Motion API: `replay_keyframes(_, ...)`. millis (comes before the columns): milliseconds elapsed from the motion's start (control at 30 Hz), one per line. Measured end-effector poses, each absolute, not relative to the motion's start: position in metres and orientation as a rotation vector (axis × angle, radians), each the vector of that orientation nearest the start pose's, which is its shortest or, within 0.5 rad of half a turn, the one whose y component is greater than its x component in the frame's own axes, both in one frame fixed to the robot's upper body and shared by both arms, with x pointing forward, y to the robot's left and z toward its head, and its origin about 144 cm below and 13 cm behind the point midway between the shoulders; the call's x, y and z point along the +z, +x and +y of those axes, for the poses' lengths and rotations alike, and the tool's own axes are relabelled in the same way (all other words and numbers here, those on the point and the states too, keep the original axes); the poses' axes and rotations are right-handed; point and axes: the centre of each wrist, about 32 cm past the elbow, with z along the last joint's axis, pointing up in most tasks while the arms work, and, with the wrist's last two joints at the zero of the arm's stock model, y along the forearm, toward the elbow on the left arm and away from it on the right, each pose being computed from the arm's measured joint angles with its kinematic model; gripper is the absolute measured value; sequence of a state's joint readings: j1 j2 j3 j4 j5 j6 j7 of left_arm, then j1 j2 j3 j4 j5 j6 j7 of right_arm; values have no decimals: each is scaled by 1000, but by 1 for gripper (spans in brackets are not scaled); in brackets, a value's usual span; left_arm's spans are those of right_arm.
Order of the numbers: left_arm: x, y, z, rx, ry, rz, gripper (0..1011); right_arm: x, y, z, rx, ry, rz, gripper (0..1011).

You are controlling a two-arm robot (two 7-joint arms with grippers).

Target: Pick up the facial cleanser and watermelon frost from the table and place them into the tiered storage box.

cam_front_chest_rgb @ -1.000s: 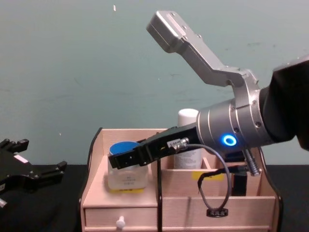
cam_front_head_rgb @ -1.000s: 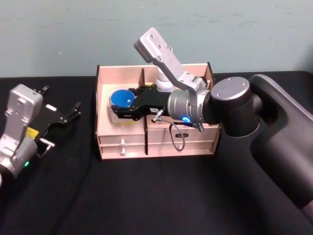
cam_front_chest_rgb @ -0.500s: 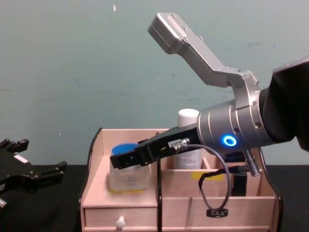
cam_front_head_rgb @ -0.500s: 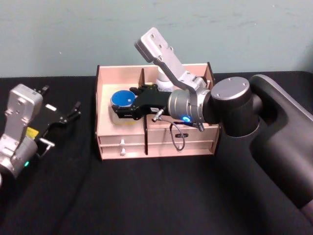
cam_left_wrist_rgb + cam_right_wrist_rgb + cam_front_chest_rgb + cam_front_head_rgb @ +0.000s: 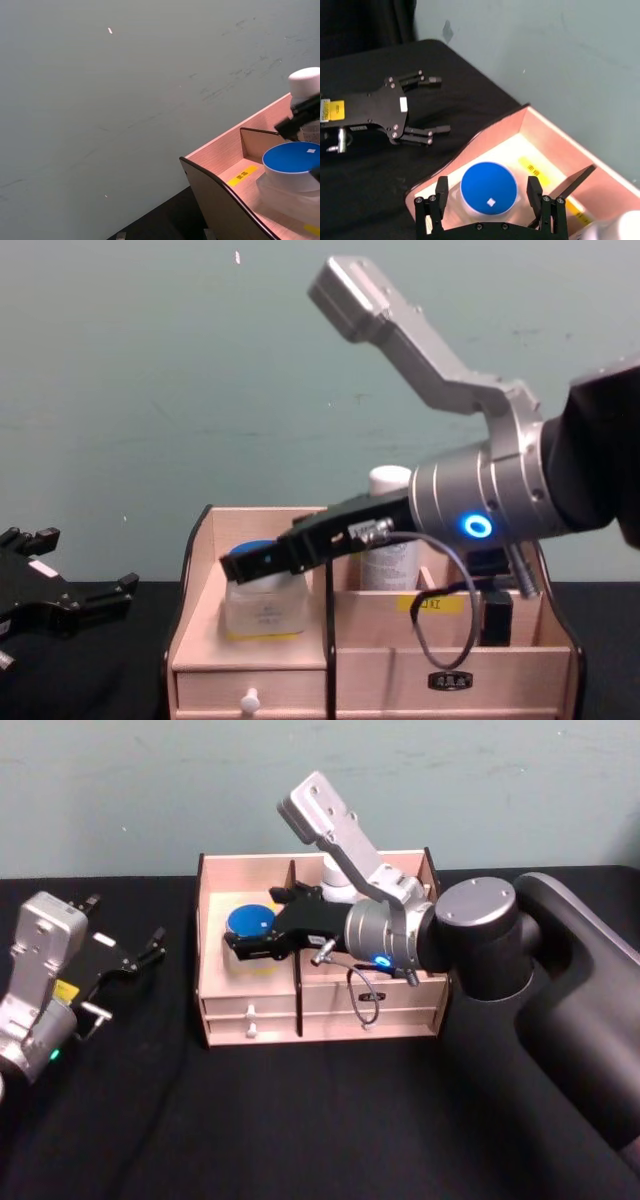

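One tiered storage box (image 5: 320, 1010), pale pink wood with dark edges, on the black table (image 5: 300, 1120): stepped compartments behind, yellow labels on the floors, a small drawer with a white knob (image 5: 251, 1015) at the near left.

Two containers and at least one small black item inside. One short clear jar with a round blue lid (image 5: 250, 921), standing upright in the box's left compartment; probably one of the two toiletries, though no label readable. One tall white-capped bottle (image 5: 388, 530), upright in the far compartment just right of the dark divider.

Two grippers. Right gripper (image 5: 490, 196) poised over the jar, reaching in from the right across the box front; fingers (image 5: 441, 189) spread apart, one on either side of the blue lid and seemingly clear of it, though contact with the jar hard to judge from the side. Left gripper (image 5: 125, 960) parked well left of the box above the table, its black fingers (image 5: 422, 80) parted and holding nothing.
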State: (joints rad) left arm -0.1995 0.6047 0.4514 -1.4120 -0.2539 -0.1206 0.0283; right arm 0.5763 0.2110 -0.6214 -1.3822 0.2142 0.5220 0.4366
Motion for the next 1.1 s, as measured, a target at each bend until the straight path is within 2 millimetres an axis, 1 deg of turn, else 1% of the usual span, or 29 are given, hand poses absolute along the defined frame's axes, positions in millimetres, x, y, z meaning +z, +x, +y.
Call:
replay_keyframes(200, 1140, 489, 310, 1248, 304, -285, 1001, 1260, 555, -125, -673, -389, -20, 1003)
replay_keyframes(400, 1140, 489, 310, 1248, 305, -285, 1001, 1268, 540, -133, -696, -318, -76, 1003)
replay_keyframes(567, 1140, 489, 310, 1248, 304, -285, 1001, 1271, 524, -147, -764, -241, -124, 1002)
replay_keyframes(600, 1140, 489, 310, 1248, 304, -285, 1001, 1271, 518, -153, -794, -219, -136, 1003)
replay_keyframes(633, 1140, 489, 310, 1248, 304, -285, 1001, 1271, 518, -153, -794, -219, -136, 1003)
replay_keyframes(733, 1140, 489, 310, 1248, 304, -285, 1001, 1270, 505, -166, -885, -168, -168, 1003)
replay_keyframes(833, 1140, 489, 310, 1248, 304, -285, 1001, 1268, 498, -174, -943, -141, -175, 1003)
replay_keyframes(867, 1140, 489, 310, 1248, 305, -285, 1001, 1266, 494, -180, -993, -125, -183, 1003)
replay_keyframes(1100, 1140, 489, 310, 1248, 304, -285, 1001, 1252, 483, -203, -1203, -94, -183, 1003)
